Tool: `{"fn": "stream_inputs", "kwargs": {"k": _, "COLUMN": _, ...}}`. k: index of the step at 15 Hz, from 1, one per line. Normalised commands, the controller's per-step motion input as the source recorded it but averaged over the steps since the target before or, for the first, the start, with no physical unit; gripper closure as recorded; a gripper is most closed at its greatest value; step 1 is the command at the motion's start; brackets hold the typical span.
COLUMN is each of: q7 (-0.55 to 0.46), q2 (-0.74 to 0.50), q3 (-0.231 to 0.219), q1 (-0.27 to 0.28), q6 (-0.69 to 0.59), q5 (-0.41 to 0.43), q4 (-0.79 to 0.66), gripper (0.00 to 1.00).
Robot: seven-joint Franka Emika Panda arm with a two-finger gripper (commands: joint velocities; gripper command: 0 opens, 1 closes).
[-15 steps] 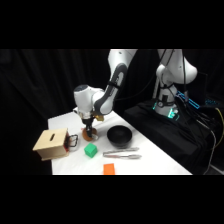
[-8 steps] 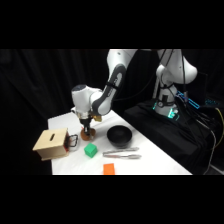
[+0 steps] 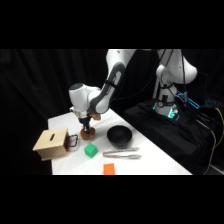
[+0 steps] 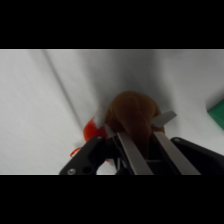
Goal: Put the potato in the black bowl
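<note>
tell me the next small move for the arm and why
Probably lift straight up. In the wrist view the gripper has its fingers on either side of the potato, seemingly closed on it, and the side view shows it low over the table. The black bowl sits apart beside it, so the potato needs height to clear the rim first.

One potato point(image 3: 88, 132), one black bowl point(image 3: 119, 135), seemingly one tongs point(image 3: 122, 155)
</note>
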Motion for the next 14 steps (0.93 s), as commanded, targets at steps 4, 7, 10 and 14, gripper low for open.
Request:
{"fn": "stream_inputs", "kwargs": {"k": 4, "q7": -0.09, "q2": -0.5, "q3": -0.021, "q1": 0.048, "q6": -0.36, "q5": -0.067, "q4": -0.21, "gripper": 0.96}}
{"fn": "stream_inputs", "kwargs": {"k": 7, "q7": -0.1, "q2": -0.71, "q3": 0.005, "q1": 0.064, "q6": -0.28, "q5": -0.118, "q4": -0.45, "gripper": 0.96}}
{"fn": "stream_inputs", "kwargs": {"k": 10, "q7": -0.04, "q2": -0.74, "q3": 0.035, "q1": 0.07, "q6": -0.18, "q5": -0.136, "q4": -0.57, "gripper": 0.96}}
{"fn": "stream_inputs", "kwargs": {"k": 14, "q7": 0.03, "q2": -0.71, "q3": 0.083, "q1": 0.07, "q6": -0.04, "q5": -0.148, "q4": -0.67, "gripper": 0.96}}
